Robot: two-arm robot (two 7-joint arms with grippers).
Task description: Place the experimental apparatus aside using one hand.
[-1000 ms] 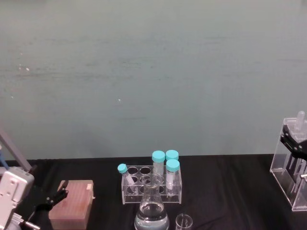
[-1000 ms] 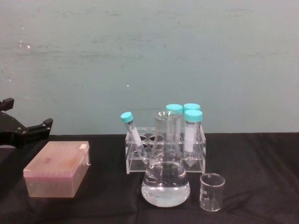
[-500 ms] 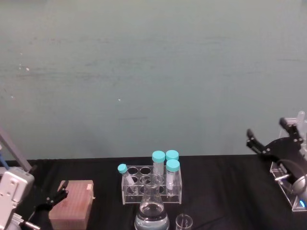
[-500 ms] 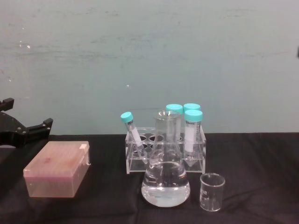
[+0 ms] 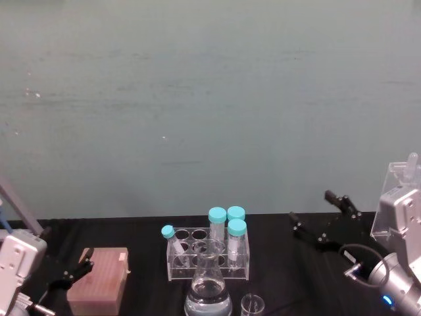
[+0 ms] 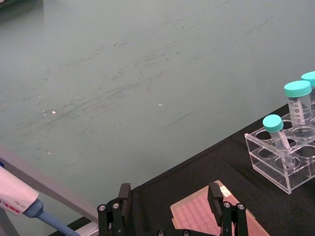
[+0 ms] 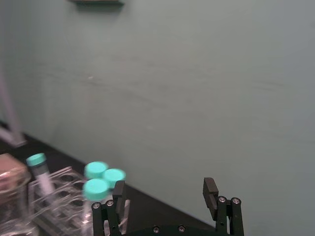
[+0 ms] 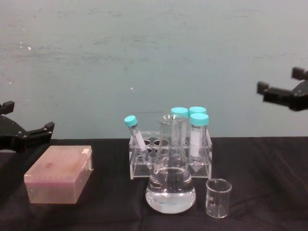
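Observation:
The apparatus stands on the black table. A large conical flask (image 8: 171,187) with clear liquid is at the front centre, and a small beaker (image 8: 218,198) stands to its right. The tall clear acrylic rack (image 5: 397,174) stands at the far right, partly hidden behind my right wrist. My right gripper (image 5: 313,208) hangs open and empty above the table, between the flask (image 5: 208,289) and the tall rack. It enters the chest view from the right edge (image 8: 279,80) and shows spread fingers in its wrist view (image 7: 165,191). My left gripper (image 8: 29,115) stays open at the far left.
A low clear rack (image 8: 168,155) of teal-capped tubes stands just behind the flask. A pink tip box (image 8: 60,173) lies at the left, below my left gripper (image 6: 170,196). A pipette (image 6: 19,201) shows at the left wrist view's edge. A green wall closes the back.
My right gripper has come off the tall rack at the far right and swung left toward the table's middle, open. The left arm has not moved.

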